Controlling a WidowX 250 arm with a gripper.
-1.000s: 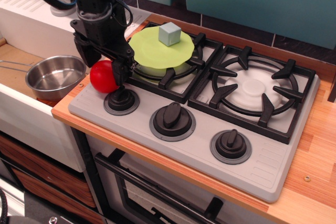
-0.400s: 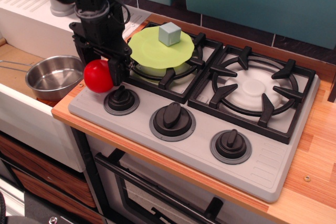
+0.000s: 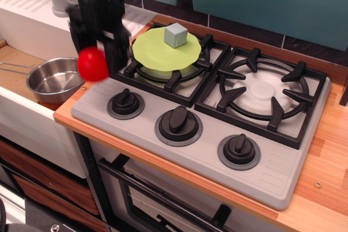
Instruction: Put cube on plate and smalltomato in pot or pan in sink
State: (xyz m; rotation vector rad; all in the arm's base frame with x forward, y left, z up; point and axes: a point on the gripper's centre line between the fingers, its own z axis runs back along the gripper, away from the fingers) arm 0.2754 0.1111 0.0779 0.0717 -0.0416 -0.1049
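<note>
Since a second ago your gripper [image 3: 93, 61] has lifted the smalltomato [image 3: 92, 64] off the stovetop [image 3: 179, 150], up and left toward the steel pan [image 3: 54, 80] in the sink [image 3: 22, 115]; it's clenched on that glossy, blurred red ball; one grey-blue cube [image 3: 175, 35] sits on one lime-green plate [image 3: 163, 52]; three knobs [image 3: 178, 120], two burners [image 3: 265, 93]; no legible writing.

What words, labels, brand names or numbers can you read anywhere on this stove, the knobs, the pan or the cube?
None can be read. The stove, its knobs, the pan, the cube, the plate and the tomato held in the gripper show no lettering.
</note>
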